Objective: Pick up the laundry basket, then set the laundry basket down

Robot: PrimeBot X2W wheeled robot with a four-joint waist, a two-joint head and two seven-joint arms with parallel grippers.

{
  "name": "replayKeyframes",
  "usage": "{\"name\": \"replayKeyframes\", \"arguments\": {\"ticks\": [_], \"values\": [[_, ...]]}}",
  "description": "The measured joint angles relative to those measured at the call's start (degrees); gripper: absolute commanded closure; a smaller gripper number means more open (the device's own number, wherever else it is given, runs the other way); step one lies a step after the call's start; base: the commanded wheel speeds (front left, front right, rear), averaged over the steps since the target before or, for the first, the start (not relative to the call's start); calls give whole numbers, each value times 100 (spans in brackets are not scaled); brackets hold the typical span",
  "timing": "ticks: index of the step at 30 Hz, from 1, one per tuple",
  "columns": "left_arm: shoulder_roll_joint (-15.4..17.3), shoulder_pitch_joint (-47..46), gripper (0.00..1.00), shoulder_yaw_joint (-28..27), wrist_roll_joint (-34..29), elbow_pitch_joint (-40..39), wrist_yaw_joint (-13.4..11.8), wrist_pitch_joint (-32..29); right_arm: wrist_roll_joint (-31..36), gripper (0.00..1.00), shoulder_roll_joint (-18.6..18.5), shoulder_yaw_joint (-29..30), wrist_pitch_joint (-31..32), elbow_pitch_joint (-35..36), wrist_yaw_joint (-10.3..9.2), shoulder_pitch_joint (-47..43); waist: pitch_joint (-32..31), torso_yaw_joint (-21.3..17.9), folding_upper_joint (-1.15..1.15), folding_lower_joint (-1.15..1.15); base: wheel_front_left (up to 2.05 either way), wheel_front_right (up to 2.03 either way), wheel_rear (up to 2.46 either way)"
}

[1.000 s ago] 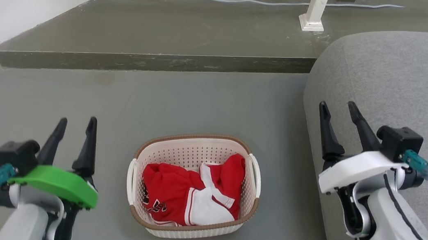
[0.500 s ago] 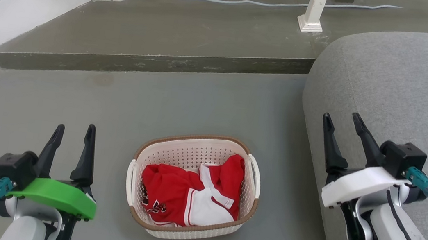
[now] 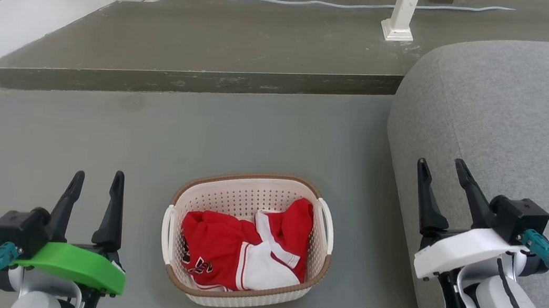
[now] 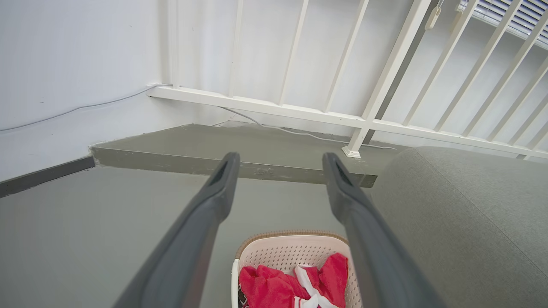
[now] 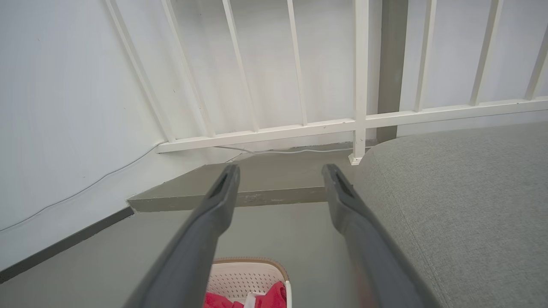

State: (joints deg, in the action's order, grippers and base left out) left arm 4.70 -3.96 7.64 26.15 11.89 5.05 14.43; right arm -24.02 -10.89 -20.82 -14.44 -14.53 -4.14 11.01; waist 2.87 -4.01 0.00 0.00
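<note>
laundry basket [image 3: 242,197] x1, on floor [image 3: 256,130] | red garment [image 3: 212,246] x1, inside | left gripper [image 3: 99,174], right gripper [image 3: 439,161]: fingers [image 3: 112,209] apart, empty

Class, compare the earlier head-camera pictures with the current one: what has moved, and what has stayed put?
The left gripper and right gripper have both slid down the head view, toward its bottom edge, open and empty. Nothing was grasped or released. The laundry basket stays on the floor near the sofa, with red-and-white clothing inside.
</note>
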Motion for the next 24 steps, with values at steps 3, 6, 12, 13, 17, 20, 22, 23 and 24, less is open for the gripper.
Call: {"name": "replayKeyframes", "arguments": {"ticks": [3,6,12,13,17,20,22,23,24], "values": [[-19,50,0,-13,-22,-35,1,0,35,0,9,21,0,14,1,-39,-5,-5,0,0,0,0,0],[-25,56,0,-25,-23,-60,4,0,41,0,18,43,0,37,4,-90,-11,-11,0,0,0,0,0],[-49,110,0,-35,-125,-108,41,0,92,0,42,77,0,91,7,-108,-12,-26,0,0,0,0,0],[-54,116,0,-36,-125,-112,54,0,93,0,42,88,0,93,8,-110,-9,-28,0,0,0,0,0],[-65,137,0,-46,-144,-132,57,0,115,0,53,133,0,121,9,-137,6,-33,0,0,0,0,0],[-77,147,0,-54,-181,-138,59,0,146,0,71,152,0,136,14,-197,17,-33,0,0,0,0,0],[-81,153,0,-56,-181,-144,74,0,159,0,90,163,0,137,58,-221,23,-30,0,0,0,0,0],[-85,157,100,-56,-182,-151,76,0,180,100,100,168,0,143,58,-221,25,-29,0,0,0,0,0],[-87,160,100,-48,-180,-131,75,-1,191,100,113,166,1,123,57,-223,27,-28,0,0,0,0,0]]}}
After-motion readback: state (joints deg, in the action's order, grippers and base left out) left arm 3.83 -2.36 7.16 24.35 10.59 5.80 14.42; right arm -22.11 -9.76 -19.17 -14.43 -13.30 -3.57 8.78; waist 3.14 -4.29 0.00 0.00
